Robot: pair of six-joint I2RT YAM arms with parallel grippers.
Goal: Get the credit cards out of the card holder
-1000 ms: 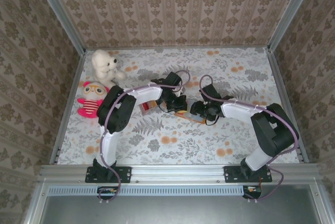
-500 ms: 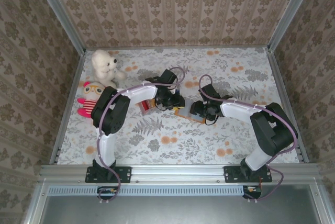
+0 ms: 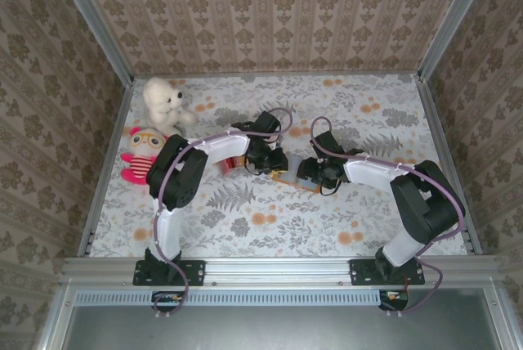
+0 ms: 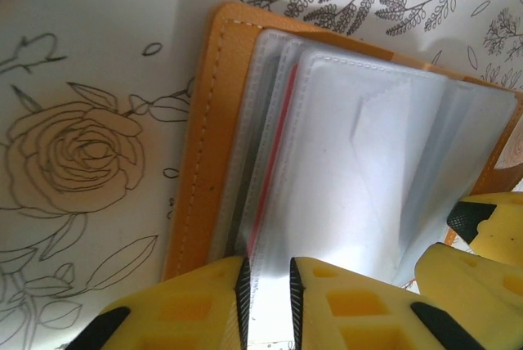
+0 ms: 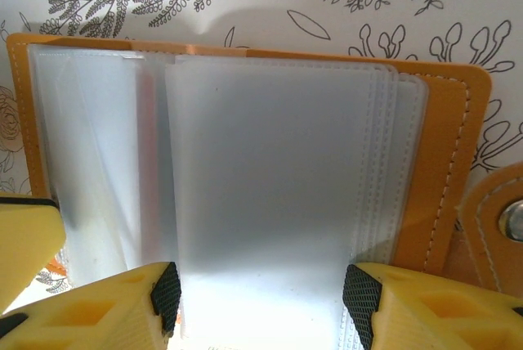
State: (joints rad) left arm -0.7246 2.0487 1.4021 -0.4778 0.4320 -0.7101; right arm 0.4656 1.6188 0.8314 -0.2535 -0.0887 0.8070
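The card holder [image 3: 288,178] lies open on the floral table between both grippers. In the left wrist view its orange rim [image 4: 204,121] frames fanned clear pockets, and the red edge of one of the credit cards [image 4: 274,162] shows inside a pocket. My left gripper [image 4: 268,284] [image 3: 274,162] stands at the pockets' near edge, its jaws a narrow gap apart with a pocket leaf running between them. My right gripper [image 5: 261,289] [image 3: 311,172] is wide open over the top pocket leaf, which looks blank. Loose red and yellow cards [image 3: 228,166] peek out under the left forearm.
A white stuffed bear [image 3: 166,100] and a pink doll [image 3: 140,154] lie at the back left. The holder's snap tab [image 5: 500,219] sticks out on its right side. Metal rails and patterned walls edge the table.
My left gripper swung a little left toward the loose cards, then came back right to the holder. The right arm has held still.
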